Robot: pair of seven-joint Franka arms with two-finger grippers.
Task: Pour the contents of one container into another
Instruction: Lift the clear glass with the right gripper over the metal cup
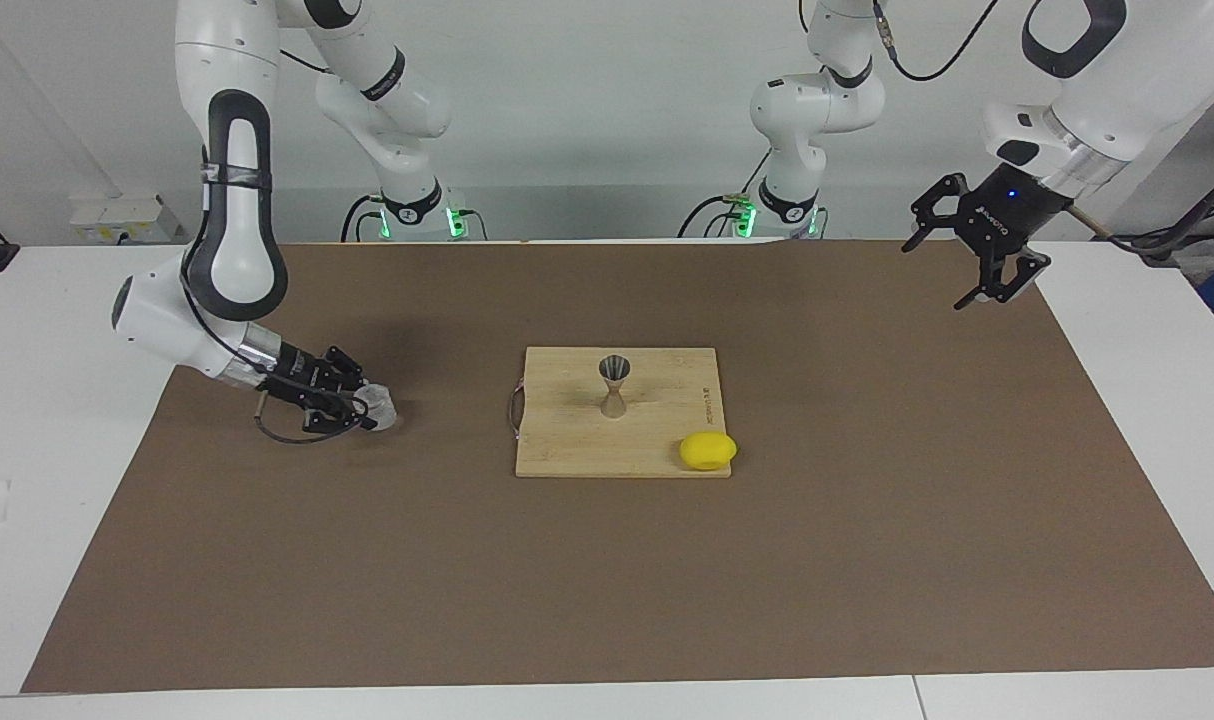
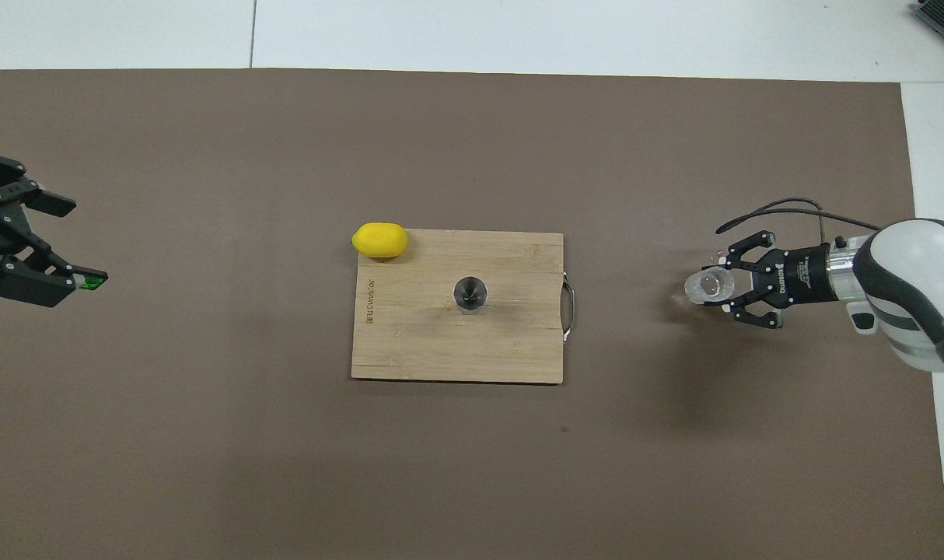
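The small clear glass cup [image 1: 379, 408] [image 2: 705, 286] is at the brown mat's right-arm end, and my right gripper [image 1: 367, 410] [image 2: 718, 290] is shut on it, reaching in low and at a slant. Whether the cup still touches the mat I cannot tell. The metal hourglass jigger [image 1: 614, 385] [image 2: 470, 294] stands upright on the wooden cutting board [image 1: 567, 445] [image 2: 410, 350] in the middle of the mat. My left gripper [image 1: 935, 277] [image 2: 87, 241] hangs open and empty, high over the mat's edge at the left arm's end.
A yellow lemon [image 1: 708, 450] [image 2: 379, 239] rests at the board's corner farthest from the robots, toward the left arm's end. The board has a metal handle [image 2: 569, 311] on the side facing the cup. The brown mat [image 1: 867, 560] covers most of the white table.
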